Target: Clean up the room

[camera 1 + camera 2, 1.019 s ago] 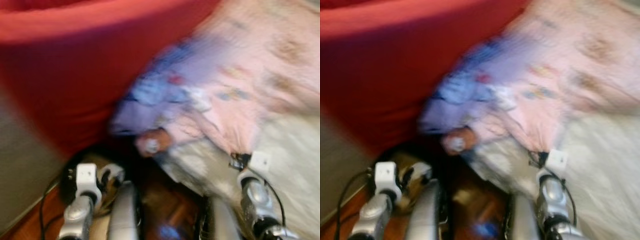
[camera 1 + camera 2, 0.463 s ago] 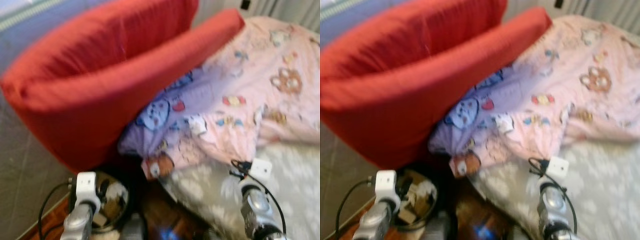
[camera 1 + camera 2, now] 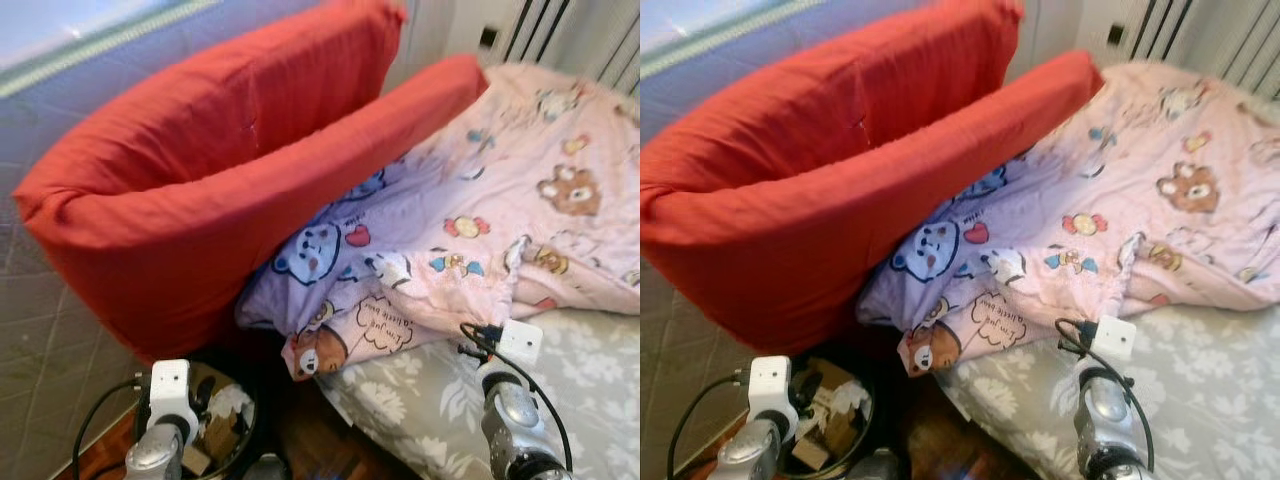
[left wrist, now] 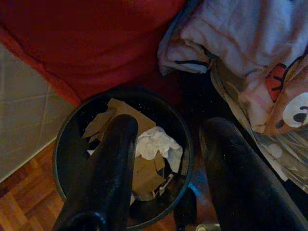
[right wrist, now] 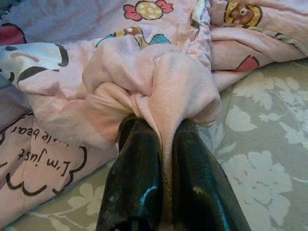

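Fabric of the quilt [image 5: 163, 82] sits bunched between the two black fingers [image 5: 137, 178] of our right hand [image 5: 163, 139], which is clenched on a pink fold of it in the middle of the right wrist view. Around that fold we see cartoon bears, flowers and a speech bubble with writing printed on the cloth.

In the head views the quilt [image 3: 500, 200] spreads across the right half of the frame, pink over most of it and lilac at its left edge, where a bear-print corner hangs down toward the lower centre. Under it lies the grey flowered sheet [image 3: 590, 390] of the bed, bare along the lower right. Our right arm [image 3: 510, 420] rises from the bottom right of the frame, its white wrist block just at the quilt's lower hem.

One big red cushion [image 3: 220, 190], folded over on itself, fills the upper left and centre, with the quilt's lilac edge tucked against it.

Our left hand [image 4: 166, 159] hangs over a black bin [image 4: 62, 144] at the lower left of the head views, fingers [image 4: 110, 173] apart and grasping nothing. The bin [image 3: 235, 440] holds torn cardboard [image 4: 125, 120] and a crumpled white paper [image 4: 156, 144]. It stands on wood floor [image 4: 19, 202] just beside the cushion's foot, near a pale quilted mattress stood on its side.
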### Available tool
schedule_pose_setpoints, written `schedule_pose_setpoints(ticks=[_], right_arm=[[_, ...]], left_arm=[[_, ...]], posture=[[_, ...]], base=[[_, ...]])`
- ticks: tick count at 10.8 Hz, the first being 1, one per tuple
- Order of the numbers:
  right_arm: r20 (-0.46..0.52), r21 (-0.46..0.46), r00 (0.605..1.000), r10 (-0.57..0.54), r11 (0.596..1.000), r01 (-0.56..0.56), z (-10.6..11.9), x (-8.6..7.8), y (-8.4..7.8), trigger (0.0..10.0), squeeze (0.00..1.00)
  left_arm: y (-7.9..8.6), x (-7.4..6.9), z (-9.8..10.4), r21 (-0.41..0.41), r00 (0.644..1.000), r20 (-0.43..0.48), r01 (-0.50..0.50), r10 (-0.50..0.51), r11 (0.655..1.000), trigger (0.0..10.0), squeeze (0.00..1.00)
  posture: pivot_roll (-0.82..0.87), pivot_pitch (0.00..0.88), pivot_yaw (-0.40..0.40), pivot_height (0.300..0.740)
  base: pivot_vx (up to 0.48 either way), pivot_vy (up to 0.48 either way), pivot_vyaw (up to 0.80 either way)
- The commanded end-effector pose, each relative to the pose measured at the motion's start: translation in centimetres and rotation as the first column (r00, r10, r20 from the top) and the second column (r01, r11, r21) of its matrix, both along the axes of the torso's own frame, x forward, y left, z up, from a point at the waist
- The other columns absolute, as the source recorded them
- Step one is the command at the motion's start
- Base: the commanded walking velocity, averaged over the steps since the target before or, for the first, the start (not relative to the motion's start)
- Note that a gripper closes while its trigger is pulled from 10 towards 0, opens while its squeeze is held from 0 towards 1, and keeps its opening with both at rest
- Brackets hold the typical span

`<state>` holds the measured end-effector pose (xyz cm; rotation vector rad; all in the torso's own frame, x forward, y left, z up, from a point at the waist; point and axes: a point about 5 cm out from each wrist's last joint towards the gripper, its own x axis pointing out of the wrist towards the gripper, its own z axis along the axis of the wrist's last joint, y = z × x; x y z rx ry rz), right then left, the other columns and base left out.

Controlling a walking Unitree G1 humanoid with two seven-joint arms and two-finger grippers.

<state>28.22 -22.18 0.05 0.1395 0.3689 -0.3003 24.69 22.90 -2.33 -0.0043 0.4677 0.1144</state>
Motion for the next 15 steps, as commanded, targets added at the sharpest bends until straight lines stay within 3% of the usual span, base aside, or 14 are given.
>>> schedule_pose_setpoints(ticks=[1,4,6,15], right_arm=[[-0.077,0.003,0.997,-0.017,1.0,0.018,-1.3,-1.2,-0.2,10.0,0.0],[-0.193,-0.033,0.978,-0.082,0.996,0.077,-2.8,-3.2,-1.3,10.0,0.0],[-0.22,-0.055,0.972,-0.08,0.996,0.069,-3.4,-4.0,-1.4,10.0,0.0],[-0.236,-0.062,0.969,-0.076,0.996,0.063,-3.7,-4.3,-1.1,10.0,0.0]], left_arm=[[0.4,-1.3,-1.1,0.011,0.998,-0.064,-0.013,0.014,1.0,10.0,0.0],[0.5,-1.8,-1.5,0.01,0.996,-0.087,-0.027,0.027,1.0,10.0,0.0],[0.5,-2.2,-1.8,0.007,0.993,-0.113,-0.027,0.027,1.0,10.0,0.0],[0.3,-3.2,-2.5,-0.035,0.99,-0.131,-0.047,0.042,0.998,10.0,0.0]], posture=[[0.17,0.141,0.015,0.74],[0.17,0.139,0.018,0.74],[0.17,0.139,0.019,0.74],[0.17,0.159,0.013,0.74]], base=[[0.0,0.0,0.0],[0.0,0.0,0.0],[0.0,0.0,0.0],[0.0,0.0,0.0]])
